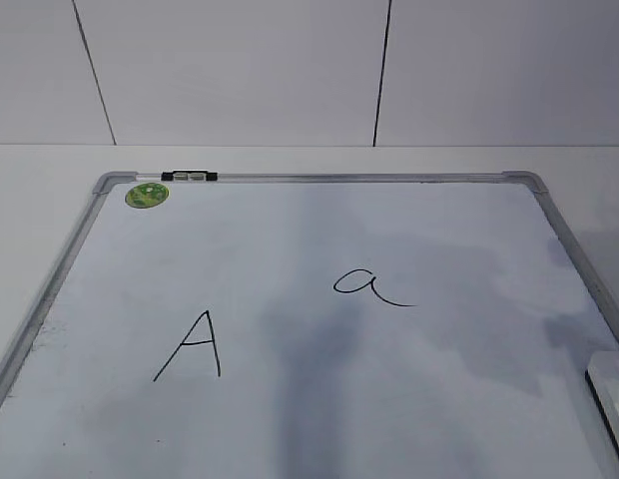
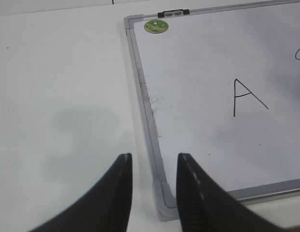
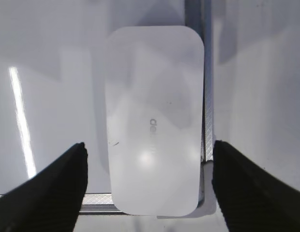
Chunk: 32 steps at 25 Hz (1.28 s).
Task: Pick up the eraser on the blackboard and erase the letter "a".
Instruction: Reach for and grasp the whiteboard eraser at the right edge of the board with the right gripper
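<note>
- 2 dark fingers of the right gripper [image 3: 149,188] are spread wide and holding nothing, hovering over the eraser [image 3: 153,121], which sits squarely in the gap between them, touching neither.
- Eraser reads as a light, stiff plastic block with a smooth, glossy top, so likely a bit slippery; my call is to pinch it across its 2 long sides, about mid-length, where the flat walls give the pads something to bite.
- Its long axis runs away from the wrist camera, so the fingers already straddle the narrow width. Looks well lined up for a straight drop.
- It lies on the near right corner of the blackboard [image 1: 319,419], its right edge along the frame rail and its near end overhanging the bottom rail.
- Out on the board, the letter "a" [image 1: 367,286] sits well apart from the eraser, up and to the left of it.
- Over on the other side, the left gripper [image 2: 154,183] hangs slightly parted and empty above the board's near left corner.
</note>
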Tool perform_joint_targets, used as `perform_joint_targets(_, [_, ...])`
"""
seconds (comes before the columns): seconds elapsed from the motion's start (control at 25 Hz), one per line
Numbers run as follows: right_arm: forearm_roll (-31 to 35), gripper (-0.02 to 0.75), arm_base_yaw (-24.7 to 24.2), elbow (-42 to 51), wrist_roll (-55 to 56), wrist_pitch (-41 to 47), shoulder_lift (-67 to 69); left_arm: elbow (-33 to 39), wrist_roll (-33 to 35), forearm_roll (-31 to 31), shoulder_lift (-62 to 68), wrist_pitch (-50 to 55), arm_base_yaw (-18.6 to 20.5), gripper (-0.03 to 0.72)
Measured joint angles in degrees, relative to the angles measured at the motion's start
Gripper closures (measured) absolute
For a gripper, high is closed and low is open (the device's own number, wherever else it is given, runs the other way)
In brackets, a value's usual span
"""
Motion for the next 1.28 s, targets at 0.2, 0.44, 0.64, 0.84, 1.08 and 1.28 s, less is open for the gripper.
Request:
perform_joint_targets(0.2, [0.00, 0.103, 0.00, 0.00, 0.00, -0.17, 2.21, 0.00, 0.00, 0.00, 0.00, 0.00, 0.00, 0.454])
perform_joint_targets(0.44, [0.00, 0.103, 0.00, 0.00, -0.98, -0.72, 4.93, 0.00, 0.00, 0.00, 0.00, 0.00, 0.00, 0.454])
perform_joint_targets(0.64, [-0.03, 0.103, 0.00, 0.00, -1.43, -1.04, 7.00, 0.00, 0.00, 0.00, 0.00, 0.00, 0.00, 0.454])
perform_joint_targets(0.84, [-0.03, 0.103, 0.00, 0.00, -2.04, -1.66, 7.38, 0.00, 0.00, 0.00, 0.00, 0.00, 0.00, 0.454])
perform_joint_targets(1.08, [-0.03, 0.103, 0.00, 0.00, -3.15, -2.72, 7.73, 0.00, 0.00, 0.00, 0.00, 0.00, 0.00, 0.454])
perform_joint_targets(1.28, [-0.03, 0.103, 0.00, 0.00, -3.15, -2.85, 7.73, 0.00, 0.00, 0.00, 0.00, 0.00, 0.00, 0.454])
